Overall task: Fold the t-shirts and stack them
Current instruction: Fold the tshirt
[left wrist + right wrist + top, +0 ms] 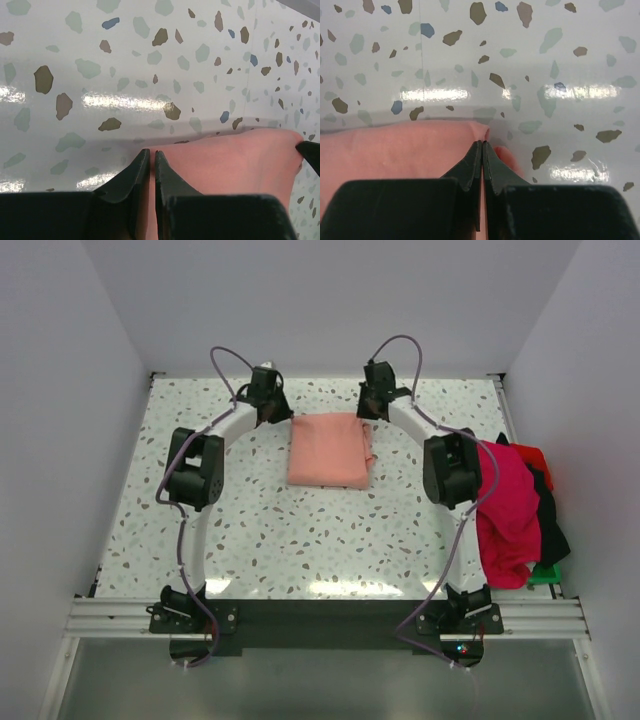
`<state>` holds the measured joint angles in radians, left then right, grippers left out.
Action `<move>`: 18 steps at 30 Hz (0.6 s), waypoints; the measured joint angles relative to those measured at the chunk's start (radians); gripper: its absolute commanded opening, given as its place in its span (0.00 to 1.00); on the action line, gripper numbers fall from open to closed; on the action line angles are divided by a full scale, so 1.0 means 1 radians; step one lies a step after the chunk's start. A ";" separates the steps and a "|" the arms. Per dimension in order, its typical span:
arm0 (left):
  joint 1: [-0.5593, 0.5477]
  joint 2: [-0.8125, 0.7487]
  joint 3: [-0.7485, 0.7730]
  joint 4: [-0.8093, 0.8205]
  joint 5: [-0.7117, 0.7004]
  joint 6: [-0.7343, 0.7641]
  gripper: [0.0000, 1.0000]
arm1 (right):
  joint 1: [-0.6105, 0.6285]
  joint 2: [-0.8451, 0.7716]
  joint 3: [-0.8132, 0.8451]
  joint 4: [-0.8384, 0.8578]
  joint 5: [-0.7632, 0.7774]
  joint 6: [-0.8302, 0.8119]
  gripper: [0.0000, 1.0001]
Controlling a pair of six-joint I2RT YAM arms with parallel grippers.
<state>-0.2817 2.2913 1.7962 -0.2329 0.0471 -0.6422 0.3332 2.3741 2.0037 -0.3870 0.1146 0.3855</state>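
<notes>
I am looking down at the table [250,530]. The pink shirt [328,450] is lying near the far middle, folded into a flat block that is not very small yet. I am holding it at its two far corners. The left gripper [152,156] is squeezing the left corner, its fingers almost touching, with only a thin line of pink between them. The right gripper [483,147] is pinching the right corner with its fingers pressed tight together. I think I am getting ready for one more fold on this shirt.

The other shirts [512,505], a magenta one, a red one and a black one, are sitting in a messy heap at the right edge, in and over a green tray [546,576]. None of them is looking folded, and nothing is stacked yet. So I am only working on the first shirt, and most of the job is waiting.
</notes>
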 measured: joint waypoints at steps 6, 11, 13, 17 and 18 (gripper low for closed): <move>0.002 0.000 0.006 0.000 0.000 0.000 0.20 | -0.025 -0.105 -0.105 0.023 0.010 0.025 0.00; 0.009 -0.001 0.005 0.008 0.002 -0.003 0.37 | -0.048 -0.115 -0.104 0.040 0.022 0.041 0.00; 0.009 -0.014 -0.026 0.031 0.012 -0.011 0.42 | -0.053 -0.106 -0.101 0.040 0.025 0.045 0.00; -0.003 -0.077 -0.144 0.066 0.026 -0.025 0.42 | -0.058 -0.063 -0.081 0.033 0.025 0.053 0.00; -0.012 -0.096 -0.175 0.076 0.027 -0.028 0.42 | -0.058 -0.051 -0.077 0.027 0.025 0.055 0.00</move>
<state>-0.2935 2.1956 1.6207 -0.1574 0.0746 -0.6701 0.2756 2.3234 1.9266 -0.3595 0.1394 0.4408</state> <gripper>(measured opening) 0.422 0.010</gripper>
